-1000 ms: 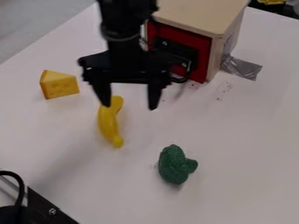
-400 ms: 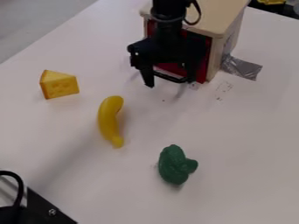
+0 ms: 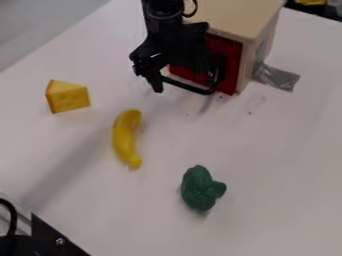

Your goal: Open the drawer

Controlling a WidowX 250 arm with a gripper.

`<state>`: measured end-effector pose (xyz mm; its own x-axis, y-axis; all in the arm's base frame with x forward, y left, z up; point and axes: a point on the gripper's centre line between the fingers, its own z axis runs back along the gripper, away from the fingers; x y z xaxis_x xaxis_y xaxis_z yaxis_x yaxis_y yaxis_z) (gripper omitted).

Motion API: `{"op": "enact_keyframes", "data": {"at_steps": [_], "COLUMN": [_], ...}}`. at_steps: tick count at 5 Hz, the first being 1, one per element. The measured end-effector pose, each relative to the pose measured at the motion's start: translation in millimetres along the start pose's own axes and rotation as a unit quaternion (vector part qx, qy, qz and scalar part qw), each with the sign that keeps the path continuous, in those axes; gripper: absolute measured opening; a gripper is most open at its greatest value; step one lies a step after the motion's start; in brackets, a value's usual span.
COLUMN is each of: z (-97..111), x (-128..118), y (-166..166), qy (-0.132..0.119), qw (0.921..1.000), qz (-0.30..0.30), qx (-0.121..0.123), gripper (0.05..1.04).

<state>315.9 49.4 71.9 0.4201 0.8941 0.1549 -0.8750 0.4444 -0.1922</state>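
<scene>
Toward the far right of the desk (image 3: 280, 165), the drawer (image 3: 230, 62) looks shut in its box (image 3: 237, 17). The end effector (image 3: 187, 88), fingers well apart and gripping nothing, has crossed from above the banana (image 3: 125, 137) to the handle (image 3: 192, 89), so a hooked pull seems possible. Open desk lies nearward; the banana sits near-left, the cheese (image 3: 67, 97) nearer the left edge.

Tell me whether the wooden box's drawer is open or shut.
It looks shut: its red front sits flush in the wooden box.
</scene>
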Motion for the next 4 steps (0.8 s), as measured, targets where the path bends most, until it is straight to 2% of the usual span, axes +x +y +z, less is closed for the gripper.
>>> {"op": "enact_keyframes", "data": {"at_steps": [1,2,4], "z": [-8,-17,-45], "x": [11,17,12], "y": [4,3,-2], "qy": [-0.015,-0.021,-0.011], "qw": [0.9967,0.9933,0.9924], "qz": [0.079,0.113,0.114], "qx": [0.004,0.014,0.046], "gripper": [0.998,0.998,0.998]}}
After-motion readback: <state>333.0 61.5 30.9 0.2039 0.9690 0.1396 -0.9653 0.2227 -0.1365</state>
